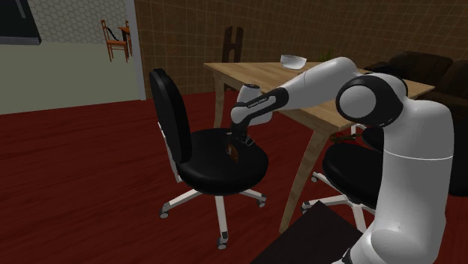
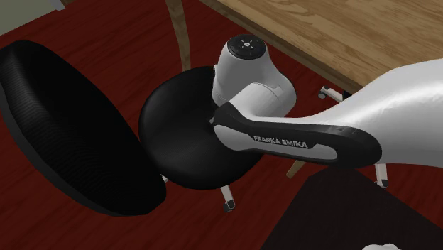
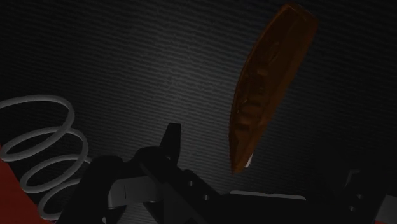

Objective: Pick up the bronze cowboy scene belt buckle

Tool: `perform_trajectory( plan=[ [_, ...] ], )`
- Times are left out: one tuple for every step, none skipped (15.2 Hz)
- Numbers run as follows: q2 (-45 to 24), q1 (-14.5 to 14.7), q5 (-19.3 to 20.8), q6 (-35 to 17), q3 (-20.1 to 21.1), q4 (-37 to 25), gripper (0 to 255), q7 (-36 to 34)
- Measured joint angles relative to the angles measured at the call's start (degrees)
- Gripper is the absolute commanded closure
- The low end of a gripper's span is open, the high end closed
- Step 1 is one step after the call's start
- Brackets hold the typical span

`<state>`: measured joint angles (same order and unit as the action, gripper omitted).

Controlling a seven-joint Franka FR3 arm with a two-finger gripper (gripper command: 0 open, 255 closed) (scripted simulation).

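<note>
The bronze belt buckle [image 1: 233, 154] is a small brown oval lying on the black seat of an office chair [image 1: 214, 169]. In the wrist view the buckle [image 3: 267, 89] is a long brown oval with relief on its face, just ahead of the fingers. My gripper [image 1: 243, 139] hangs a little above the seat, slightly toward the table side of the buckle. In the wrist view the gripper [image 3: 261, 156] stands open, the buckle's near tip between its dark fingers without touching them. In the second exterior view my wrist [image 2: 248, 71] covers the right part of the seat [image 2: 174, 135].
The chair's tall black backrest [image 1: 166, 105] rises on the shoulder view's left of the seat. A wooden table [image 1: 330, 105] with a white bowl [image 1: 294, 60] stands behind my arm. A white coil spring [image 3: 44, 153] lies beside the gripper. A second black chair [image 1: 352, 169] is near the stand.
</note>
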<state>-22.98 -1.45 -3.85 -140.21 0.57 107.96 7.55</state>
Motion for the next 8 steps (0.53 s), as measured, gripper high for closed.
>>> perform_trajectory(
  plan=[
    [-0.5,0.1,0.0,-0.7,0.0,0.2,0,-0.1],
    [-0.9,0.0,-0.1,-1.2,0.0,0.3,0,0.1],
    [-1.2,0.0,-0.1,-1.4,0.0,0.2,255,0.1],
    [-1.4,-0.1,-0.1,-1.4,0.0,0.1,255,0.2],
    [-1.4,-0.1,-0.1,-1.5,0.0,0.1,255,0.2],
    [-1.5,-0.1,-0.1,-1.5,0.0,0.0,255,0.2],
    [-1.5,-0.1,-0.1,-1.5,0.0,0.0,255,0.2],
    [-1.5,-0.1,-0.1,-1.5,0.0,0.0,255,0.2]
  ],
)
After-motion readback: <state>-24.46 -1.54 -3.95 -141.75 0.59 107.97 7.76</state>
